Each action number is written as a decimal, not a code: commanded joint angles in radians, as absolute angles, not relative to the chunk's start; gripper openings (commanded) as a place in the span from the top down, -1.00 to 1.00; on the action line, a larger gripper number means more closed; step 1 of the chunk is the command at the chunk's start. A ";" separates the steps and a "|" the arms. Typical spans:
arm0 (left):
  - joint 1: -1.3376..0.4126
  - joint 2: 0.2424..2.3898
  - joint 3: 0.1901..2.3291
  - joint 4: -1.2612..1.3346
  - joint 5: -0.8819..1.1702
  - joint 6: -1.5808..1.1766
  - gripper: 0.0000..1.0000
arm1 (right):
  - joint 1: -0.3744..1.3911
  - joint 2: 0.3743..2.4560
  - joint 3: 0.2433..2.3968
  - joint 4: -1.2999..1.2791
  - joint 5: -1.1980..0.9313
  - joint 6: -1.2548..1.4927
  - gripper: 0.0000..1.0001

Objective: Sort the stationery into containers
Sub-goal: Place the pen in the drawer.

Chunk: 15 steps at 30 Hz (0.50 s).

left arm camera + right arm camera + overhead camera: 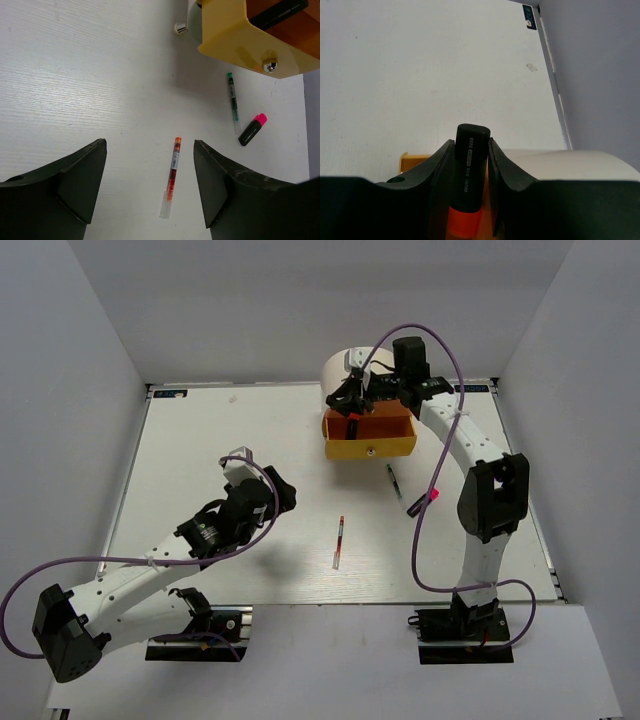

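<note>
My right gripper [358,398] is shut on a black highlighter with an orange end [469,165] and holds it over the open yellow-fronted drawer [368,445] of the cream desk unit [343,362]. In the left wrist view a black highlighter [277,12] lies inside that drawer [230,30]. A thin red pen [339,540] lies mid-table, below and between my open, empty left gripper's fingers [150,150]. A thin dark pen [394,483] and a pink-ended highlighter [425,503] lie right of it; both also show in the left wrist view, the pen [233,100] and the highlighter [252,129]. No erasers show.
White walls enclose the table on the left, back and right. A lower drawer's small knob [180,27] shows beside the open drawer. The right arm's purple cable [425,540] hangs over the table's right part.
</note>
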<state>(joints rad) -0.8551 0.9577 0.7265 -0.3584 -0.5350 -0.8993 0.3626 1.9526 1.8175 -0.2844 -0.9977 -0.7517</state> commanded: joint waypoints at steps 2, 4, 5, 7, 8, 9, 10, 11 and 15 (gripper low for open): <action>-0.861 0.945 0.724 -0.347 -0.548 -0.896 -0.60 | 0.333 1.884 1.778 -0.372 -0.997 -0.872 1.00; -0.861 0.945 0.724 -0.338 -0.548 -0.896 -0.60 | 0.327 1.858 1.744 -0.405 -0.996 -0.908 1.00; -0.861 0.945 0.724 -0.337 -0.548 -0.896 -0.60 | 0.324 1.852 1.741 -0.438 -0.997 -0.917 1.00; -0.861 0.945 0.724 -0.328 -0.539 -0.896 -0.60 | 0.314 1.842 1.726 -0.489 -0.999 -0.951 1.00; -0.861 0.956 0.724 -0.328 -0.538 -0.896 -0.60 | 0.311 1.842 1.726 -0.505 -0.997 -0.957 1.00; -0.861 0.956 0.724 -0.328 -0.538 -0.887 -0.60 | 0.311 1.845 1.726 -0.538 -0.999 -0.960 1.00; -0.861 0.965 0.733 -0.328 -0.538 -0.887 -0.60 | 0.311 1.845 1.730 -0.554 -0.996 -0.992 1.00; -0.861 0.965 0.733 -0.328 -0.538 -0.878 -0.60 | 0.311 1.847 1.741 -0.581 -0.991 -1.003 1.00; -0.861 0.965 0.733 -0.328 -0.538 -0.877 -0.60 | 0.308 1.839 1.736 -0.614 -0.965 -1.051 1.00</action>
<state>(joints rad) -0.8551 0.9718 0.7265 -0.3420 -0.5346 -0.8902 0.3138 1.8935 1.7313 -0.5514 -0.9741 -0.9798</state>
